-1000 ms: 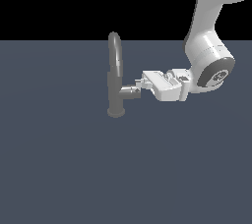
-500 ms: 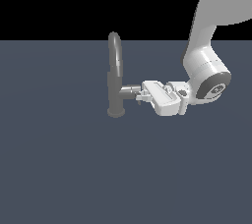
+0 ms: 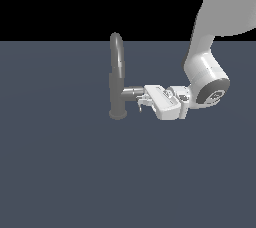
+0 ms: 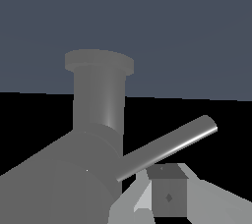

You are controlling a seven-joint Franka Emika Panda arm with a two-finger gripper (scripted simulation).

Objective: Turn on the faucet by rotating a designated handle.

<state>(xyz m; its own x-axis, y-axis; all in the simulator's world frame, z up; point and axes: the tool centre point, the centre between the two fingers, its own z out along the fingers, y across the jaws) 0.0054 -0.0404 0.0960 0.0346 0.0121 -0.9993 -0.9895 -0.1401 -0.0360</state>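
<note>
The grey faucet (image 3: 117, 72) stands on its round base (image 3: 118, 114) with the arched spout rising above it. Its handle (image 3: 132, 92) is a short stub pointing toward the exterior view's right. My gripper (image 3: 142, 104) sits at the stub's outer end, slightly below it, and its fingers look shut with nothing between them. In the wrist view the stub (image 4: 54, 179) looms large and close. The thin lever rod (image 4: 170, 143) slants across just past one dark fingertip (image 4: 168, 196). The faucet body (image 4: 98, 102) rises behind. I cannot tell whether the fingers touch the rod.
The dark blue-grey floor (image 3: 65, 172) stretches around the faucet. The white arm (image 3: 207, 72) comes down from the upper part of the exterior view's right to the hand (image 3: 164, 103).
The hand has dropped from level with the stub to just below it, and the wrist has lowered with it. The faucet body has not moved.
</note>
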